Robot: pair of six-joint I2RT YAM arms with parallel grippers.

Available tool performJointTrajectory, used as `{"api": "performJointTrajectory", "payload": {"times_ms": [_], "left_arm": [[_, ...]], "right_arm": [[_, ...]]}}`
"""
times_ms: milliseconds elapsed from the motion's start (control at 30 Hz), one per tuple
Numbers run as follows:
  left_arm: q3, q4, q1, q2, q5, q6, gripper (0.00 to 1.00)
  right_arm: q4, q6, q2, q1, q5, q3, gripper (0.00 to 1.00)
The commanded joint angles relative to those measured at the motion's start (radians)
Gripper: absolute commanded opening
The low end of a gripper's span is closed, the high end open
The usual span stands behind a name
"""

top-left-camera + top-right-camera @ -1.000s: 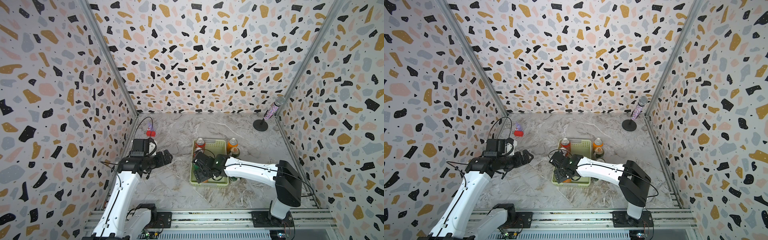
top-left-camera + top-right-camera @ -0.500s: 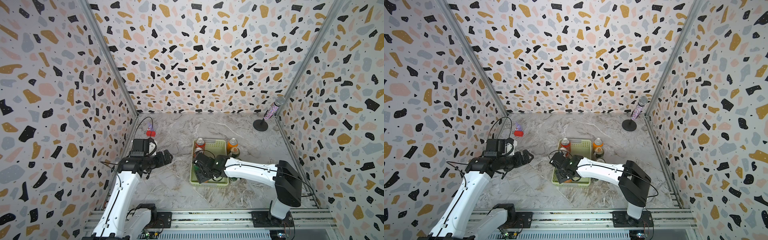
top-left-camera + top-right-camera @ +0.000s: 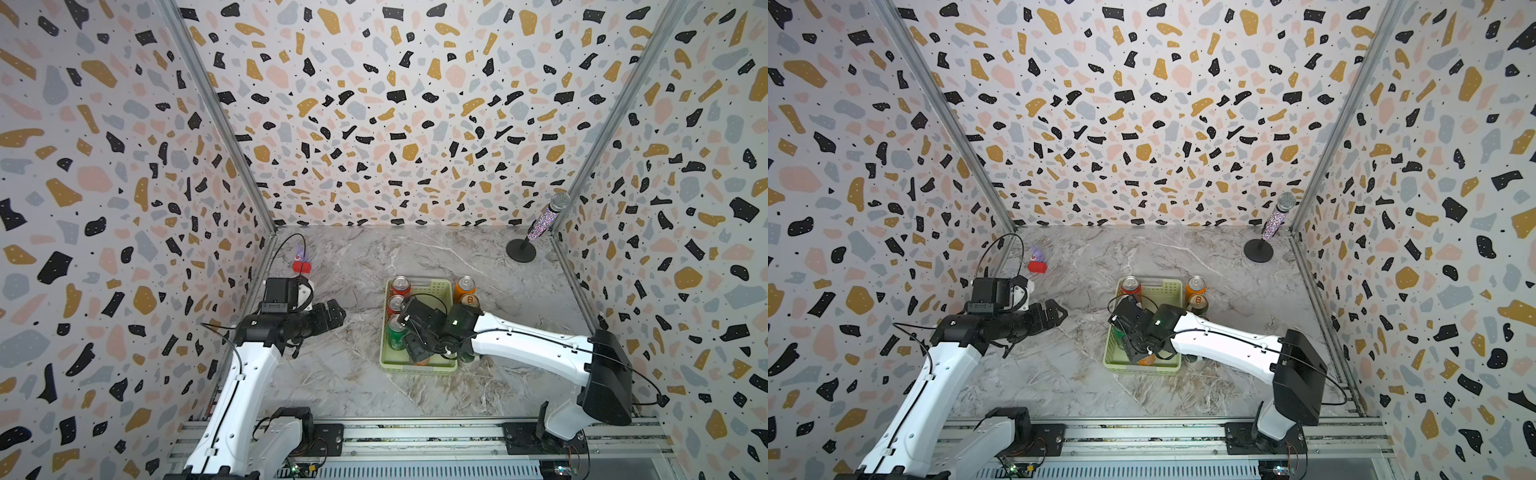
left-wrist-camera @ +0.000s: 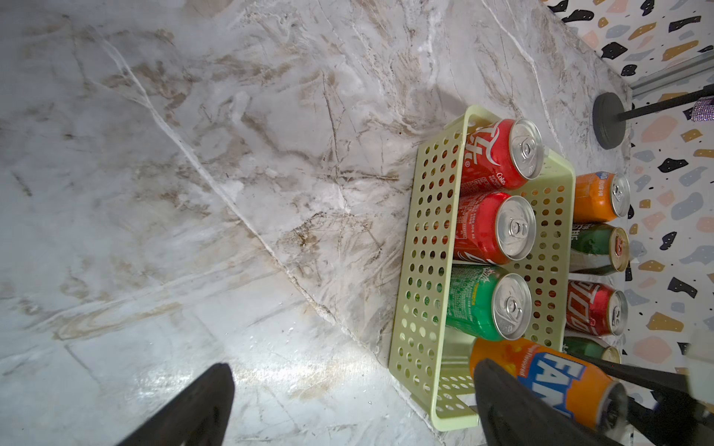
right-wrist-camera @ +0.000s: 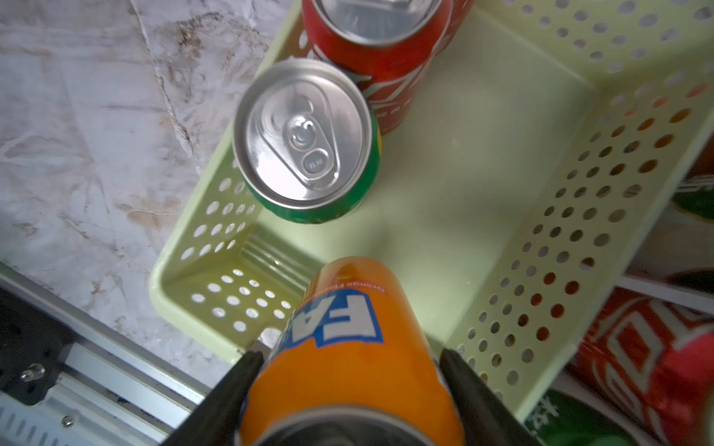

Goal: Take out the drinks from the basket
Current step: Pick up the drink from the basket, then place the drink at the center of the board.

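Observation:
The pale yellow-green basket (image 3: pixel 440 286) (image 3: pixel 1167 286) sits mid-table. Along its left side stand two red drinks (image 3: pixel 400 286) (image 3: pixel 395 303) and a bright green one (image 3: pixel 397 334) (image 5: pixel 305 135). My right gripper (image 3: pixel 417 347) (image 5: pixel 349 357) reaches into the basket's front end and is shut on an orange can (image 5: pixel 347 340) (image 4: pixel 541 378), which leans tilted there. Outside, to the right of the basket, stand an orange can (image 3: pixel 465 286), a dark green one (image 3: pixel 469 300) and a red one (image 4: pixel 595 309). My left gripper (image 3: pixel 332 313) (image 4: pixel 353 370) hovers open and empty to the left of the basket.
A glittery microphone on a black round stand (image 3: pixel 536 232) is in the back right corner. A small red toy (image 3: pixel 301 266) lies at the back left by the wall. The metal rail (image 3: pixel 415 432) runs along the front edge.
My right gripper's jaws have closed onto the orange can at the basket's front end. My left arm has hardly moved, but my right arm has shifted to the right.

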Motion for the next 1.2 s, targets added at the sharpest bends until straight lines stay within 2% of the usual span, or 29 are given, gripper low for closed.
{"api": "performJointTrajectory", "payload": {"times_ms": [0, 333, 667, 900, 1167], "left_arm": [[-0.01, 0.026, 0.005, -0.011, 0.009, 0.012, 1.0], [-0.012, 0.026, 0.005, -0.015, -0.002, 0.011, 1.0], [-0.015, 0.031, 0.004, -0.019, 0.008, 0.01, 1.0], [-0.021, 0.037, 0.005, -0.03, 0.01, 0.002, 1.0], [-0.023, 0.041, 0.004, -0.03, 0.023, 0.004, 1.0]], "right_arm": [[-0.031, -0.027, -0.095, 0.002, 0.042, 0.07, 0.2], [0.09, -0.04, -0.306, 0.024, -0.087, -0.056, 0.16], [0.111, -0.055, -0.437, 0.087, -0.1, -0.216, 0.11], [0.145, -0.055, -0.469, 0.177, -0.056, -0.306, 0.11], [0.184, -0.042, -0.404, 0.231, -0.006, -0.396, 0.11]]}}
